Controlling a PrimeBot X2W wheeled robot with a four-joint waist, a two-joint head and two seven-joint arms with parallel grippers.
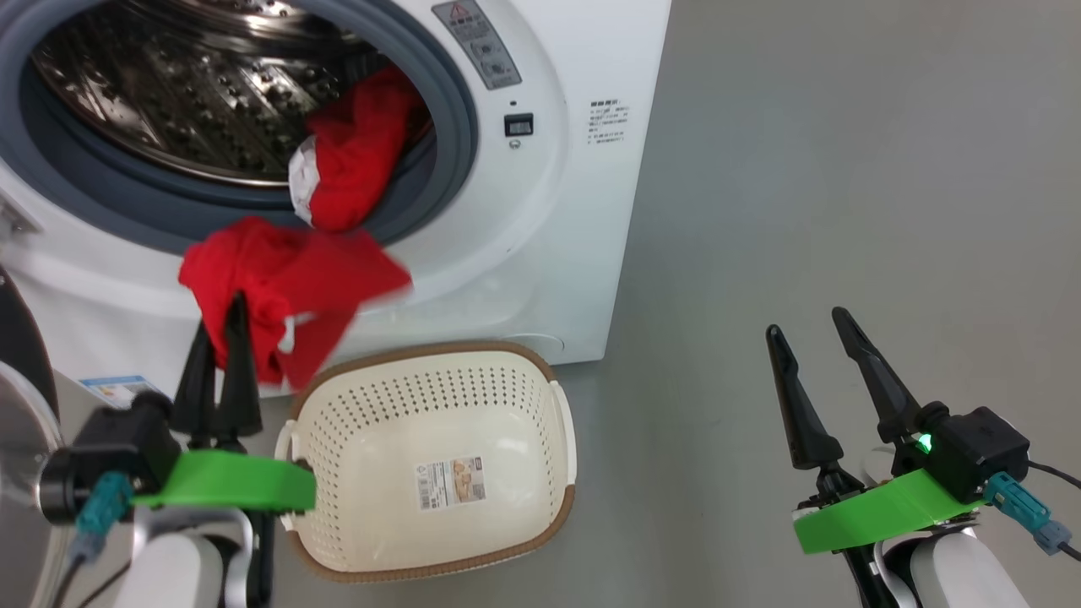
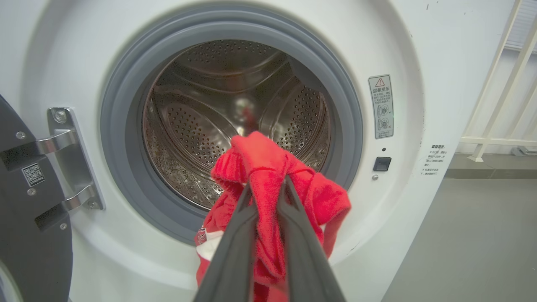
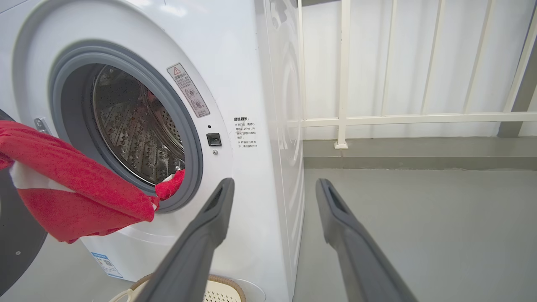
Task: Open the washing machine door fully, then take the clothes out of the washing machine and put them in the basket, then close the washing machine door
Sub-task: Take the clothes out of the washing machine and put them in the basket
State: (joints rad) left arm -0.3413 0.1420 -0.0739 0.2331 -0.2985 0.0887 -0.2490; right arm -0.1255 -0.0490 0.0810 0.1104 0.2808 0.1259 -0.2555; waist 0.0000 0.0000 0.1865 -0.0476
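Observation:
The washing machine (image 1: 583,211) stands with its door (image 1: 21,405) swung open at the far left; the door's black frame (image 2: 29,235) shows by its hinge. My left gripper (image 1: 221,325) is shut on a red garment (image 1: 287,287) held in front of the opening, above and left of the basket (image 1: 439,456). In the left wrist view the fingers (image 2: 235,251) pinch the red cloth (image 2: 268,176). Another red and white garment (image 1: 355,160) hangs over the gasket at the drum's right edge. My right gripper (image 1: 815,333) is open over the floor to the right, holding nothing.
Grey floor (image 1: 844,211) stretches to the right of the machine. A white railing (image 3: 398,119) and wall stand behind it. The basket sits on the floor against the machine's front, a paper sticker (image 1: 450,483) on its bottom.

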